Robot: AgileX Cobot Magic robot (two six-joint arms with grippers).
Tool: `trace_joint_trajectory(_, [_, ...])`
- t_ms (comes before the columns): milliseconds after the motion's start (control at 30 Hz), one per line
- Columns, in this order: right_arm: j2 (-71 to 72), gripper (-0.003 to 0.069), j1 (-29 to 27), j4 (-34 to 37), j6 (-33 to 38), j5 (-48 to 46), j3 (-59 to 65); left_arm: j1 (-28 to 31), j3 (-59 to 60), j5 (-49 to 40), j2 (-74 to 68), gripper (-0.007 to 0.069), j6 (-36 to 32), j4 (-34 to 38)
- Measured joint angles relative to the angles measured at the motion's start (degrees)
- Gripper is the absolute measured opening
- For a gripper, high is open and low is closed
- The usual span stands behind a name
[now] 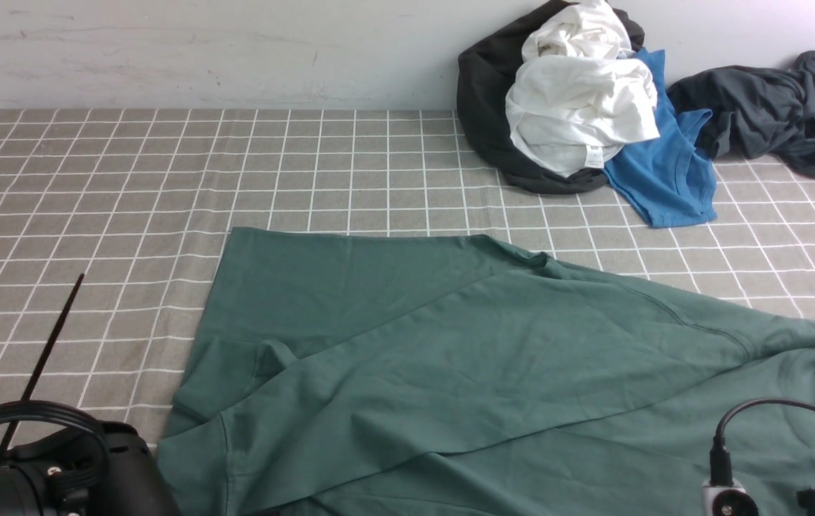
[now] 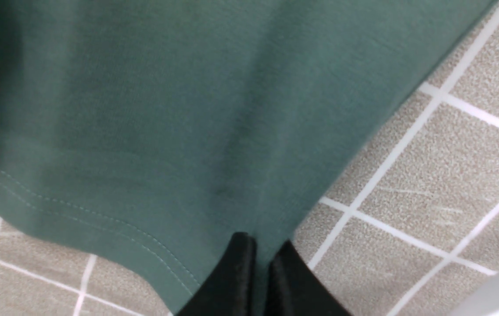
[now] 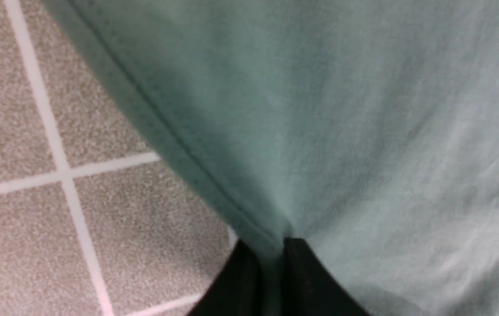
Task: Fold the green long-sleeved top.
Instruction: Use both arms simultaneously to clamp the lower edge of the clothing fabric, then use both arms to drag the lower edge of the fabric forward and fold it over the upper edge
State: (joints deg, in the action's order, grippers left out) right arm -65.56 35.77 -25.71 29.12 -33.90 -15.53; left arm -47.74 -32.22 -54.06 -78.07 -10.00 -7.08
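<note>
Green long-sleeved top (image 1: 450, 373): soft, creased cotton, hem pinched by L gripper (image 2: 260, 267), edge by R gripper (image 3: 271, 272).

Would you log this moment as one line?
left gripper: shut on green top | right gripper: shut on green top | top: unfolded, creased

Grid-patterned surface (image 1: 113, 193) bare at left; 4-colour garment heap (image 1: 579, 107) beyond.

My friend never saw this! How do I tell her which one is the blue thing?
Look past the big green top to the messy clothes by the white wall. The blue cloth sits between the white cloth and the dark grey one. It's the only bright blue one there.
</note>
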Motion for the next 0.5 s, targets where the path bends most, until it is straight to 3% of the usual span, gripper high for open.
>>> trace_joint_trajectory(233, [3.1, 0.0003, -0.1, 0.2, 0.0, -11.1, -10.8, 1.2, -7.8, -7.5, 3.9, 0.0002, 0.0, -4.4])
trace_joint_trajectory(333, [3.2, 0.0003, -1.3, 0.3, 0.4, -12.8, -15.8, 4.5, -13.0, -7.9, 4.4, 0.0004, -0.1, -6.3])
trace_joint_trajectory(500, [1.1, 0.0003, -8.7, 5.1, 2.9, -11.9, -25.7, 14.9, -25.5, -7.9, 1.8, 0.0013, -6.5, -7.0])
